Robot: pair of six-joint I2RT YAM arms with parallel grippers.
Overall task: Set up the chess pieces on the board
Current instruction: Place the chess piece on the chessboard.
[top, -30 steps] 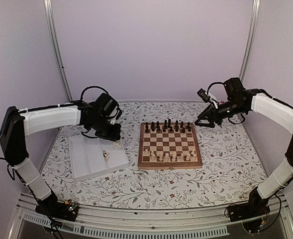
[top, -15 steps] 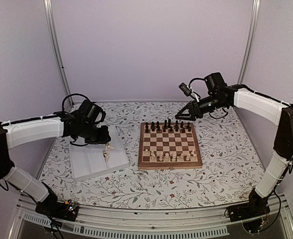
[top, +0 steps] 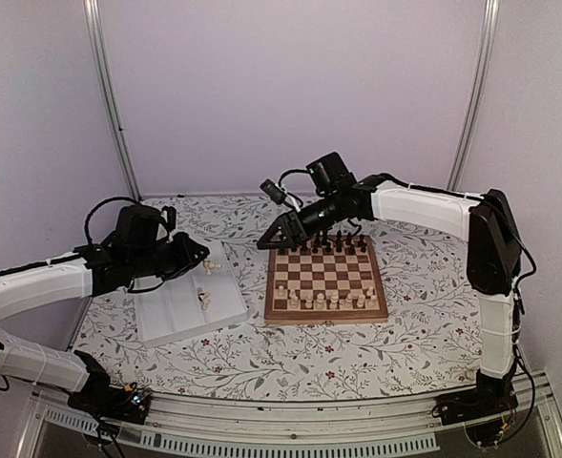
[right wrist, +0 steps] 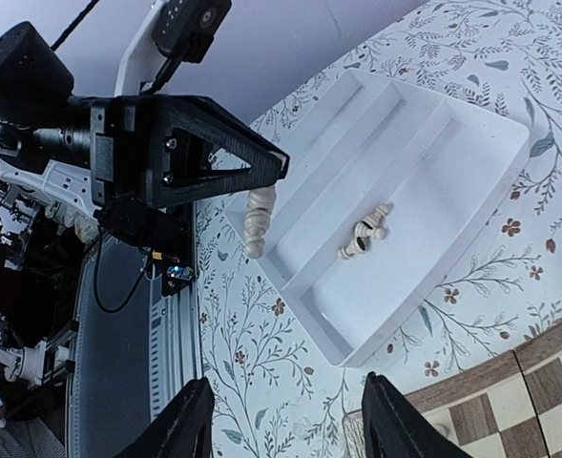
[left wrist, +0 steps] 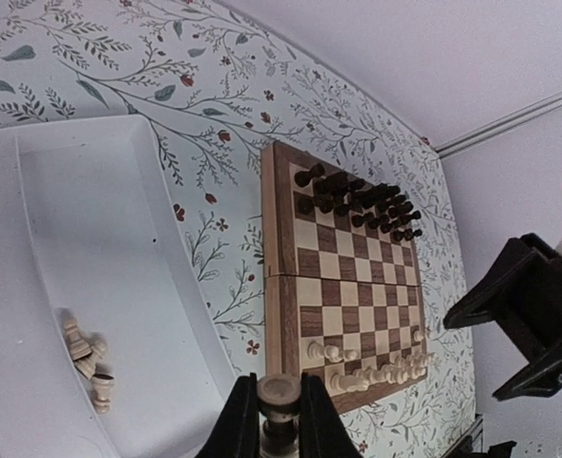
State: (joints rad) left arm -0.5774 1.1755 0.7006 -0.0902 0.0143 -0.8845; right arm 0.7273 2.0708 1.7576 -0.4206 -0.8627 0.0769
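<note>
Setting: pale lilac walls behind a worktop (top: 414,324) covered in a leaf-and-flower print cloth.
Held piece: 1 pale chess piece (left wrist: 281,393) sits pinched between the fingers of the left pincer (left wrist: 279,420), seen from its round top in the left wrist view; in the right wrist view it hangs below that pincer (right wrist: 252,221), above the tray's near rim.
Left pincer state: clenched on the pale chess piece.
Loose pale pieces: a small heap of about 3 pale pieces (left wrist: 85,358) lies on its side in the white tray (left wrist: 147,315); the same heap (right wrist: 364,237) shows in the right wrist view.
Board: chessboard (top: 326,279) lies just right of the tray; dark pieces (top: 322,242) fill its far rows, pale pieces (top: 326,298) stand along the near rows, with gaps I cannot count.
Right pincer: right pincer (top: 279,231) hovers past the board's far left corner, its fingers (right wrist: 187,420) spread and nothing between them.
Handling, judged: the pieces look like turned wood, so light, stiff and smooth; being tiny and top-heavy, they should tip easily when let go.
Where to hold, judged: across the narrow stem below the head, axis upright, so the base lands flat on its square.
Risk, judged: neighbouring pale pieces stand close and a wide finger could knock them.
</note>
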